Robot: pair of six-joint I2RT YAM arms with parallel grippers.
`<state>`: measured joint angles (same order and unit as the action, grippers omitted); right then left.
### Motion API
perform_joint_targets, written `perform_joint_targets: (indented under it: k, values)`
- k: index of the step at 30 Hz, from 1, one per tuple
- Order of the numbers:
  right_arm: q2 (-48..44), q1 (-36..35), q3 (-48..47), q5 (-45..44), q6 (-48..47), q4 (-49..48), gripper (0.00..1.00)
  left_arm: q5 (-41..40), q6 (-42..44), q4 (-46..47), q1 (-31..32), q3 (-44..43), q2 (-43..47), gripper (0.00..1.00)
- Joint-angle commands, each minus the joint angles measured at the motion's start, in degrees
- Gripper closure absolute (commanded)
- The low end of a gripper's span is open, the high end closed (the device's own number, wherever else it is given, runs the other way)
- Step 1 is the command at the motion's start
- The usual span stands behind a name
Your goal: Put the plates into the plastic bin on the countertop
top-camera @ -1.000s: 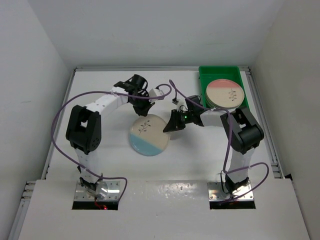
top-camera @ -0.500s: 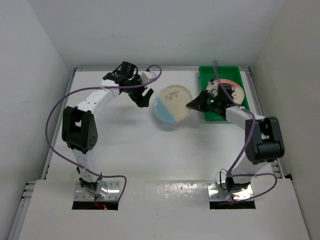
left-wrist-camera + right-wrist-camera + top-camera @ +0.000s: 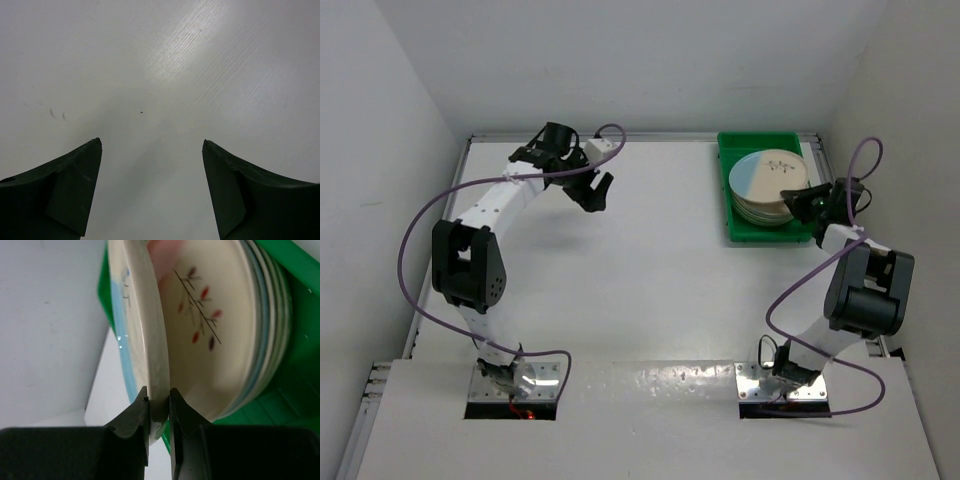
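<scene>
Up in the upper right of the overhead view sits the green plastic bin (image 3: pixel 745 146), and it's well loaded: a stack of plates (image 3: pixel 761 216) fills most of its floor, cream rims layered one on another. On top is the blue-segment plate (image 3: pixel 764 178), blue wedge toward the left of the frame, sprig toward the right.

The right gripper (image 3: pixel 807 204) is right there at the bin's lower right edge. From the right wrist camera the right gripper (image 3: pixel 159 404) has its two dark fingers pinched narrow on the rim of that blue-segment plate (image 3: pixel 142 320), which is seen nearly edge-on and tilted. A wedge of open space separates it from the pink-segment plate (image 3: pixel 210 325) beneath, whose red and dark sprig shows plainly. Whether the held plate's far edge rests on the stack, I can't tell. The green bin wall (image 3: pixel 300 340) shows on the right of that frame.

Over at the upper left of the overhead view, the left gripper (image 3: pixel 597 192) hangs above the white countertop (image 3: pixel 650 280), well apart from the bin. Its wrist camera shows the left gripper (image 3: pixel 152 145) spread wide, with only bare glossy surface between the fingers.
</scene>
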<state>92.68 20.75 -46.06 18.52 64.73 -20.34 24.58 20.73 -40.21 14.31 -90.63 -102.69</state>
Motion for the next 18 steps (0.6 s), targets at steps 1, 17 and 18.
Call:
perform_joint_targets:
  k: [1,17,18]
  values:
    - [-1.1,-1.33,-3.07,0.38,0.58,-3.67,1.0,-0.14,-0.43,1.27,0.2,1.06,3.64,0.17]
    - [-0.67,1.57,0.18,0.53,3.38,-5.73,1.0,0.65,-0.43,1.8,-0.33,1.68,4.17,0.17]
    - [-0.4,1.48,0.27,0.98,5.13,-7.77,1.0,0.65,-0.43,1.8,-0.33,1.68,4.17,0.17]
